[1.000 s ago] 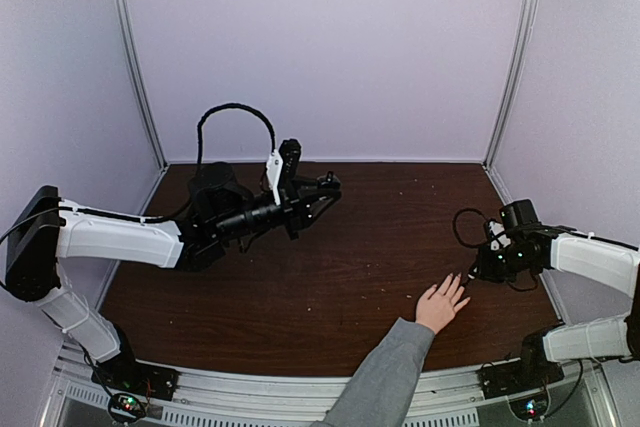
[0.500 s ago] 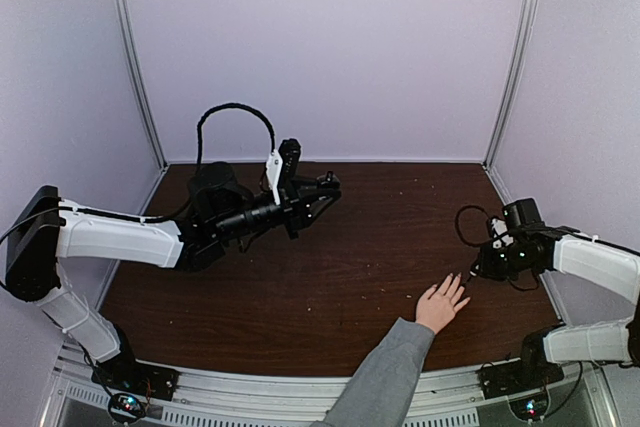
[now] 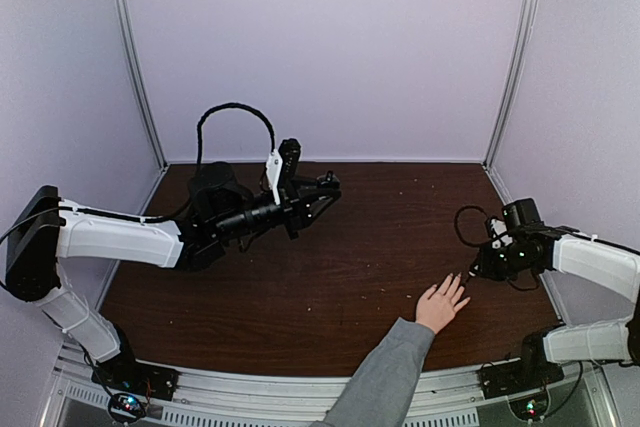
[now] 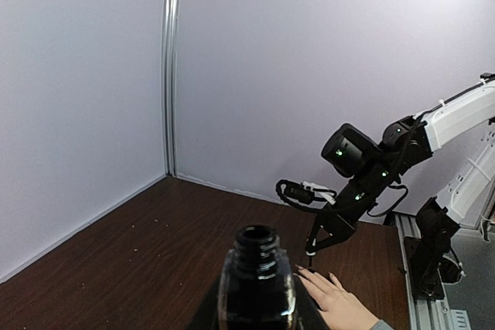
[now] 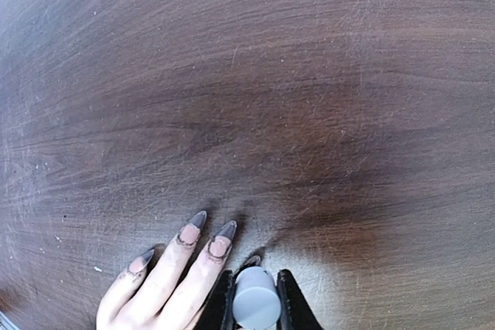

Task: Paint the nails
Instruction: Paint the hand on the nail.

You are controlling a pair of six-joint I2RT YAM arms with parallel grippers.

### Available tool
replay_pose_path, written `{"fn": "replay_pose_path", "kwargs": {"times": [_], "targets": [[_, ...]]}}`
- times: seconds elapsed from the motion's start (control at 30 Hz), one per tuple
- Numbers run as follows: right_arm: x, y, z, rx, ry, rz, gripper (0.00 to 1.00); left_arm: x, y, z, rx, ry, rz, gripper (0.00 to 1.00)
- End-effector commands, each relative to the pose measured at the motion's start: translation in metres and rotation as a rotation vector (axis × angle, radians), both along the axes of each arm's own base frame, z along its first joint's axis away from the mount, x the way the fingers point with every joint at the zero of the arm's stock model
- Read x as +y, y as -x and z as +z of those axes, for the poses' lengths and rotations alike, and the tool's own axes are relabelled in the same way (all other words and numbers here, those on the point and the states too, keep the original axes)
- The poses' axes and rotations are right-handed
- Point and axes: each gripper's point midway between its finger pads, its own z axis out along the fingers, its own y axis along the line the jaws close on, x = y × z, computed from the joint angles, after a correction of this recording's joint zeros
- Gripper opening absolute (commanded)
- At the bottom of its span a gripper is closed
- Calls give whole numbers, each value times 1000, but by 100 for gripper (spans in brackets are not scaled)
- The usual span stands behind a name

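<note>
You're nudging the right jaws, clenched on the brush cap [image 5: 256, 307], closer onto the nails [image 5: 224, 230] while the left jaws are gripping the bottle [image 4: 257, 284], so painting's probably underway.

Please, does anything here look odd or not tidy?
The nails are painted unevenly: dark at tips and edges, pink in the middle. Small pale specks lie scattered on the table. The polish bottle has no cap; the right end effector grips a grey cap.
</note>
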Motion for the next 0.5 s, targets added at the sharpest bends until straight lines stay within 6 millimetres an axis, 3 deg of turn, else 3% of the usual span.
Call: {"fn": "replay_pose_path", "kwargs": {"times": [0.0,0.47], "targets": [[5,-2,1,-10,-15,22,0,4,-2,16,-33,60,6,0],[6,-2,-3,2,-22,24,0,5,-2,17,-31,63,8,0]]}}
